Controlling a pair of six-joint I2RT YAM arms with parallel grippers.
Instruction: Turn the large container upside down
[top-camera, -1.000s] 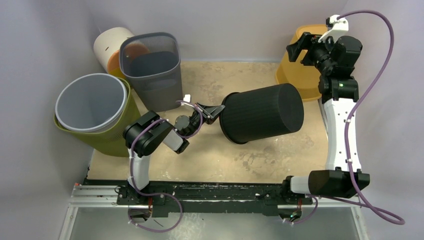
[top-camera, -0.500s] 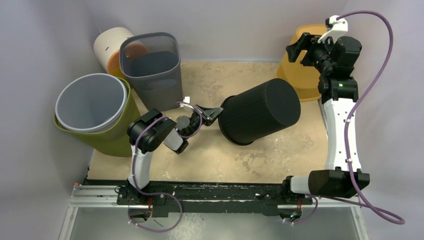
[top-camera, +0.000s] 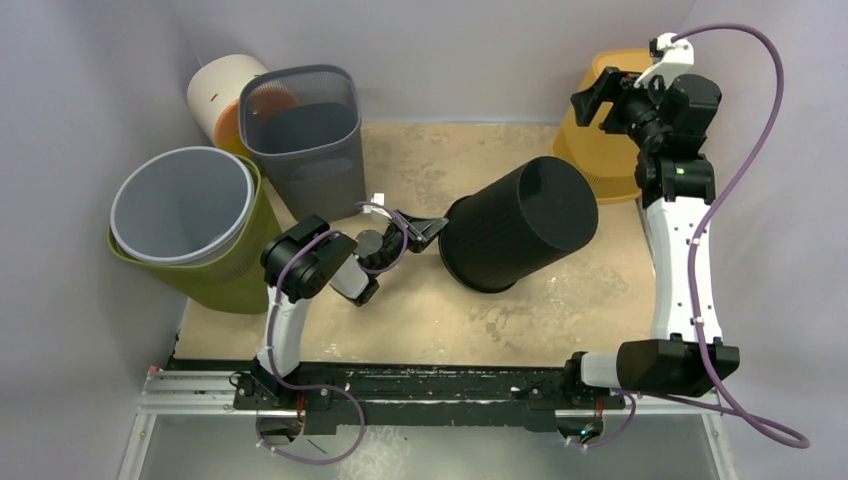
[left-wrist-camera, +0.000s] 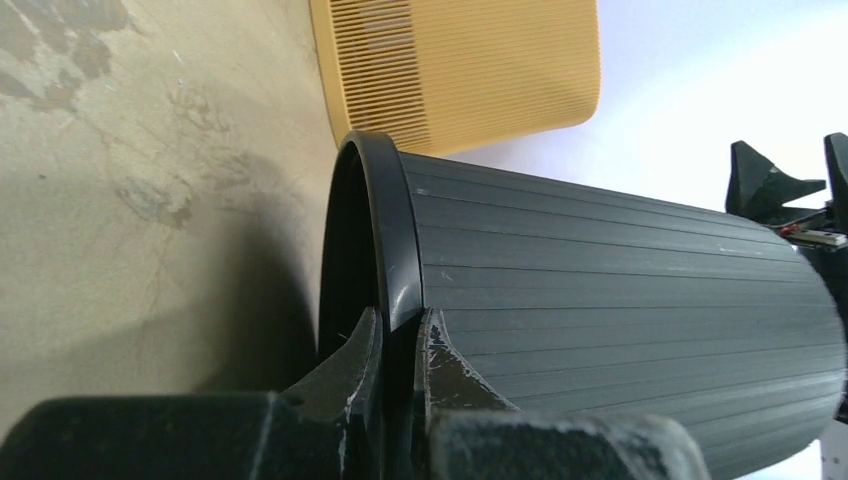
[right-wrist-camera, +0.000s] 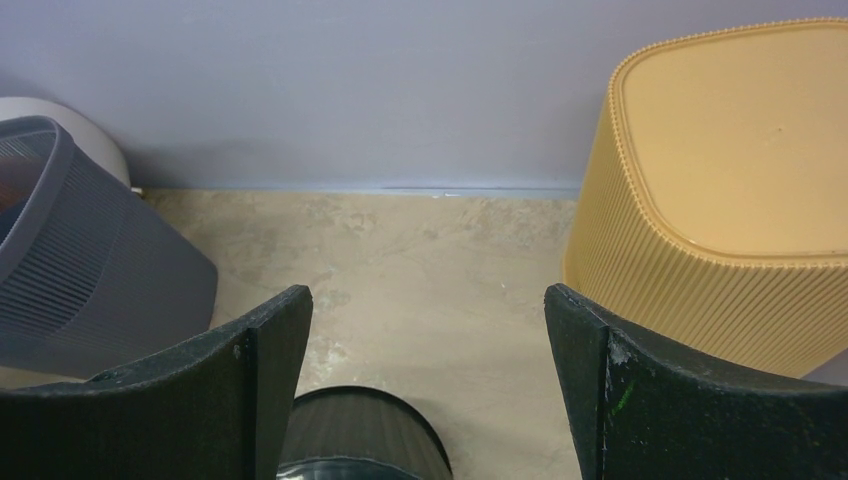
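Top external shot has the black container (top-camera: 520, 225) sitting mid-worktop (top-camera: 420, 160), tipped at an angle. Its open mouth faces near-left and down, and its closed base points up toward the far right. Can't tell for sure how much of the rim actually touches the surface.

The left fingers (left-wrist-camera: 352, 375) are pinched on the rim at its left side, and the left wrist view makes that pretty clear. 1 finger sits inside the mouth and the other is outside on the ribbed wall, with the rim lip squeezed between them. So that's a firm hold on the container.

Right arm is way up at the far-right corner, hovering over the upside-down yellow bin (top-camera: 600, 160). The right fingers (right-wrist-camera: 690, 400) are spread wide with nothing held, well apart from the container. The right wrist view just catches the black base low in the frame between the 2 fingers.

Over on the left there's a grey mesh bin (top-camera: 305, 140) with a white cylinder (top-camera: 222, 88) behind it. Nearer, a light grey round bin (top-camera: 180, 205) is nested inside an olive-green bin (top-camera: 225, 285).
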